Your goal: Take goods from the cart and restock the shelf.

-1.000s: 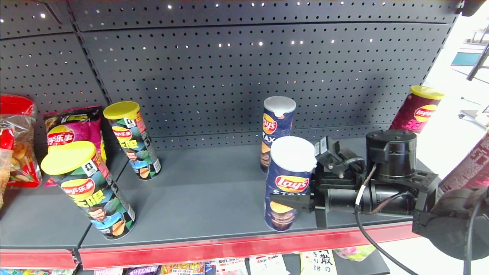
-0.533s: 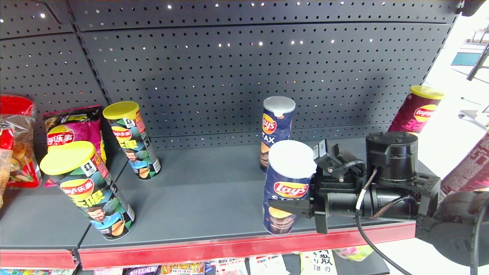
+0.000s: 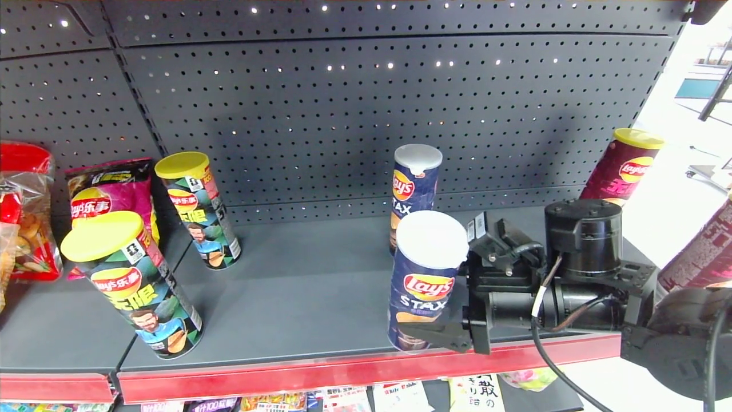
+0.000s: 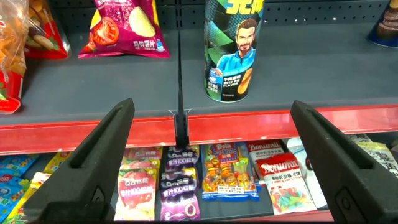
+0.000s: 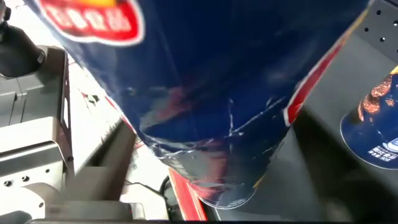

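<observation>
One blue chip can (image 3: 426,280) stood just right of centre in the head view, at the front edge of the grey shelf (image 3: 309,297), let go, the right gripper (image 3: 430,329) open around its lower body. Just behind it stood a second blue can (image 3: 414,186). Farther left, a yellow-lidded can (image 3: 134,286) leaned. The left gripper (image 4: 212,109) hung spread wide, grasping nothing.

Light: bright and even; daylight right of the pegboard (image 3: 366,114) burns to white. Pinpoints shine through holes along the pegboard's top. Shadow: broad, soft, across the pegboard's middle. Distortion: yellow-lidded can (image 3: 131,280) below the pegboard's left end leans outward. Blur: blue can (image 5: 205,93) within my open right pincer (image 3: 432,320), close against the lens, smeared, with pale glare streaks.
</observation>
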Tool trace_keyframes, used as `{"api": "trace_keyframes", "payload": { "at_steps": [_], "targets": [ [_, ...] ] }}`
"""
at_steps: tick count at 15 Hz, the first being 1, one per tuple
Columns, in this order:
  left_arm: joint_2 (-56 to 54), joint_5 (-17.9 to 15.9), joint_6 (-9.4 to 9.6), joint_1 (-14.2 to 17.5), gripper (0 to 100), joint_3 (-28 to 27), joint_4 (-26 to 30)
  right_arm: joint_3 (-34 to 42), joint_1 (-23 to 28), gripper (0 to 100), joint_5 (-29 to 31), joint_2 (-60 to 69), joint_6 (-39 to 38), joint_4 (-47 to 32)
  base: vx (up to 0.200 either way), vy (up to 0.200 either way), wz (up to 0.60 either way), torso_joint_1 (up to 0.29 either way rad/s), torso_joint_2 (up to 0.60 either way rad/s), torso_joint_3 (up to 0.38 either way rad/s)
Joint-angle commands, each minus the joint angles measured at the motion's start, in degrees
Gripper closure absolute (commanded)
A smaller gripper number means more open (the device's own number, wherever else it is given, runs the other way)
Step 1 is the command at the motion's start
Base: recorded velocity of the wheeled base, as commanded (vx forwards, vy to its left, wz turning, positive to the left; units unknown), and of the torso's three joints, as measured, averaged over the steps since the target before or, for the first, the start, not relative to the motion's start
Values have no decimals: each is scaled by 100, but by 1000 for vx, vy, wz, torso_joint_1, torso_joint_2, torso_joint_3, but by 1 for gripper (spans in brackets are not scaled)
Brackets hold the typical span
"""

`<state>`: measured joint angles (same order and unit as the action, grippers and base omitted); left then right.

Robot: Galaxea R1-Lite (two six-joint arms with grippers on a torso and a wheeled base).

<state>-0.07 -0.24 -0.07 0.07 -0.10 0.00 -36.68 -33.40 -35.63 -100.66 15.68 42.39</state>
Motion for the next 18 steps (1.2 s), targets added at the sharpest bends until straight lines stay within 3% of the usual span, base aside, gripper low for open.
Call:
{"api": "trace_keyframes", "payload": {
  "at_steps": [1,5,16,18],
  "targets": [
    [7,-2,-1,1,0,1,0,3,0,0,-5,29,6,33,0,0,0,0,0,0],
    [7,-2,-1,1,0,1,0,126,44,0,4,187,-3,33,0,0,0,0,0,0],
    [7,-2,-1,1,0,1,0,1673,1117,0,13,1444,-232,-20,0,0,0,0,0,0],
    [7,-2,-1,1,0,1,0,1761,1328,0,153,1786,-302,-380,0,0,0,0,0,0]
  ]
}}
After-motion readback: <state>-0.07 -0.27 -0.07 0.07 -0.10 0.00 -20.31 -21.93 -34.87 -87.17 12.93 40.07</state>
